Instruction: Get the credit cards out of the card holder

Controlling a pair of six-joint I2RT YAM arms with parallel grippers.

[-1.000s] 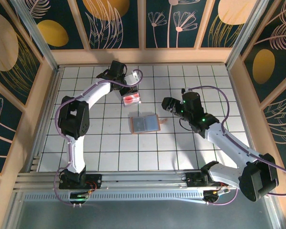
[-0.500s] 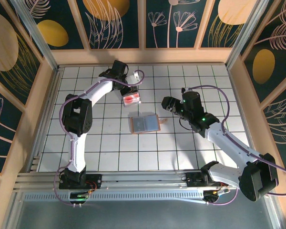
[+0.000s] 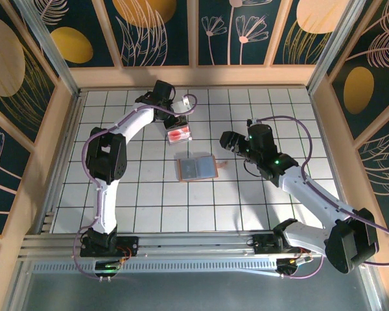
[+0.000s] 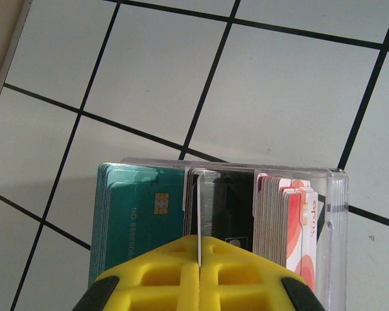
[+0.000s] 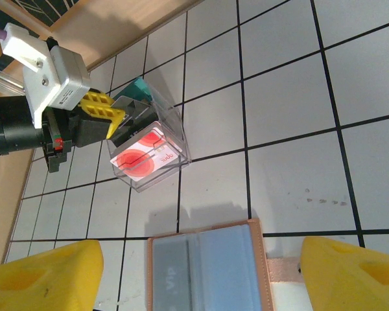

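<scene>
One card (image 5: 133, 109) pinched in left claw (image 4: 199, 246) at clear box (image 5: 162, 165): seat upright, then release. Right claw (image 5: 198, 262) wide near card holder (image 3: 197, 168).

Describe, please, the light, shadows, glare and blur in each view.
Top external view: even light, sharp, faint shadows. Left wrist view: pale reflections on the clear box; the left pincer, close to the lens, looks slightly soft. Right wrist view: soft shadow on the tiles beyond the card holder.

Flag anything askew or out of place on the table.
Only small things: the clear box sits skewed to the tile lines, at the left gripper, and the open card holder lies slightly crooked too. Nothing looks spilled or damaged.
</scene>
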